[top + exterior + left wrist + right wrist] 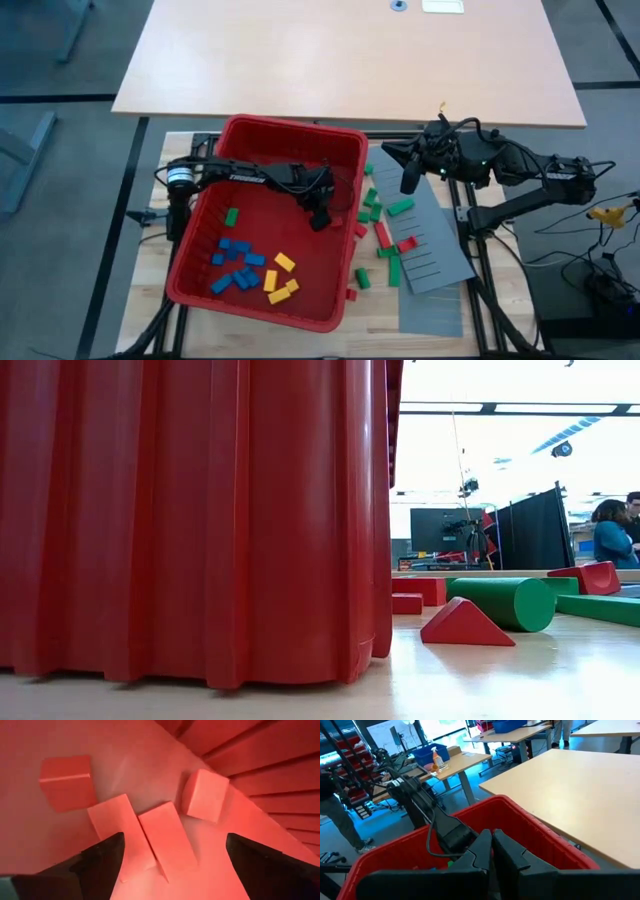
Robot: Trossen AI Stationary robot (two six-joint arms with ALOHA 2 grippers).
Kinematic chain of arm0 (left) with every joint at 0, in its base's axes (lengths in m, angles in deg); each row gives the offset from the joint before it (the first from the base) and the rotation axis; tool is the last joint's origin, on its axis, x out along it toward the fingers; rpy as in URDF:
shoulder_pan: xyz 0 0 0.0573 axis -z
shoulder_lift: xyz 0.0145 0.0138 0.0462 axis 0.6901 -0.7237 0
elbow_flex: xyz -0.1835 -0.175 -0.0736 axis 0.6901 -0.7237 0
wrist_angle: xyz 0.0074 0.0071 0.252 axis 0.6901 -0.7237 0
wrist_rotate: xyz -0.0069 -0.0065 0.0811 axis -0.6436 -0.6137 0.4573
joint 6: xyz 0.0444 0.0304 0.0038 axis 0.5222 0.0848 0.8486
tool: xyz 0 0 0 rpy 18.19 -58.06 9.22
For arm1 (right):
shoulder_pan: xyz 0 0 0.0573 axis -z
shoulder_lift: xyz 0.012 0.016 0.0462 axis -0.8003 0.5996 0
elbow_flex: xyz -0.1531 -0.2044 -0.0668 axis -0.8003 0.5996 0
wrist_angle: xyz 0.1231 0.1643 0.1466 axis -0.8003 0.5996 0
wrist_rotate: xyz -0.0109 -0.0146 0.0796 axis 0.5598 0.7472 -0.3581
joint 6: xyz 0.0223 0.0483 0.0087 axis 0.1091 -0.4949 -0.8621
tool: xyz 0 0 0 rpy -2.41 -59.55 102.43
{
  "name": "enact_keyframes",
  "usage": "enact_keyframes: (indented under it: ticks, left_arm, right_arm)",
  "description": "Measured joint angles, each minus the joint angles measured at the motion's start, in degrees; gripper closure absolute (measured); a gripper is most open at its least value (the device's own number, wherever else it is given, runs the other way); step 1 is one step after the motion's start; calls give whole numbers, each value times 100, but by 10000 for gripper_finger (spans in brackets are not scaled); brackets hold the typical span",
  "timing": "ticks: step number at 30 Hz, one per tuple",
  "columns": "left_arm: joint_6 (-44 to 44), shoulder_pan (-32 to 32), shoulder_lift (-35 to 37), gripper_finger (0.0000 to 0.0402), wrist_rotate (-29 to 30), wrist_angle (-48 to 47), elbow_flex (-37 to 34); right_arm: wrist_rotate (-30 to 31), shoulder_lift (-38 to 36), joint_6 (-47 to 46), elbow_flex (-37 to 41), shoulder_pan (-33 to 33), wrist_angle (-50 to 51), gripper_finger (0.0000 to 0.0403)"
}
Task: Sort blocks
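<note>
Fingers of the left gripper [172, 852] are spread wide and empty over 4 red blocks [167, 840] inside the red bin [300, 135]. Right gripper [409, 180], fingers closed on nothing, hovers beside the bin's right edge.

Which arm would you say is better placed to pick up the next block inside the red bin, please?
The left. Its gripper is already down inside the red bin, jaws open over blocks on the floor there. The right gripper hangs outside the bin's rim with jaws shut, above the grey panel.
</note>
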Motion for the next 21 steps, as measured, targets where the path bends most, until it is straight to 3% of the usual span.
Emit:
enact_keyframes:
  ticks: [11, 21]
  left_arm:
    - [6, 50, -220, 5, 161, 6, 11]
    - [-84, 23, -231, 7, 1035, -551, -173]
  right_arm:
    - [2, 0, -77, -2, 0, 7, 403]
    - [4, 0, -92, 0, 0, 6, 403]
